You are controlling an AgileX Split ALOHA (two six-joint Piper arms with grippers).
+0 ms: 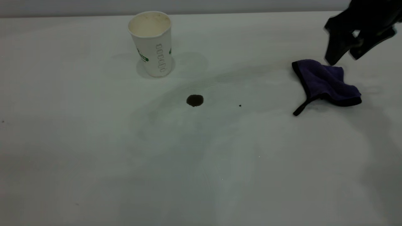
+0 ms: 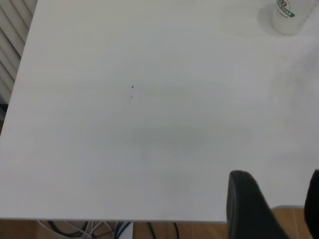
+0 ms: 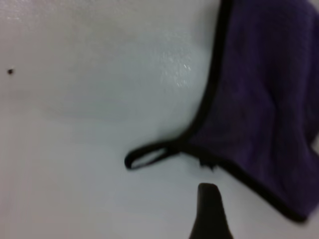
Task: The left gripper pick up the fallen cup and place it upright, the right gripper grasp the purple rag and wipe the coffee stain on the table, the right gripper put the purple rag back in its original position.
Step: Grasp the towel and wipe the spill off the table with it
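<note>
From the exterior view, the counter [image 1: 94, 163] is a wide white-grey surface with faint smear marks, its far edge running along the top under a pale wall. The cup [image 1: 151, 44] stands upright near that far edge, left of centre, mouth up. Nearer the camera and slightly right of it lies the coffee stain [image 1: 195, 100], a small dark round spot with bare surface all around it; a tiny black speck [image 1: 240, 105] sits well to its right. The purple rag [image 1: 325, 83] lies crumpled at the right side, its black loop tail [image 1: 301, 108] trailing toward the camera. The right gripper [image 1: 345, 58] hangs just above the rag's far edge at the upper right corner, its dark fingers [image 1: 334, 51] spread apart and holding nothing. The whole near half of the counter is open.

In the left wrist view, the left gripper [image 2: 273, 206] sits over the counter's corner edge, fingers [image 2: 246, 204] partly closed, most likely on something. The cup base shows far off. Cables [image 2: 89, 229] and a wooden floor [image 2: 199, 230] show beyond the edge.

In the right wrist view, one dark fingertip [image 3: 209, 209] hovers just beside the rag's black hem, near the loop tail, without touching either.
</note>
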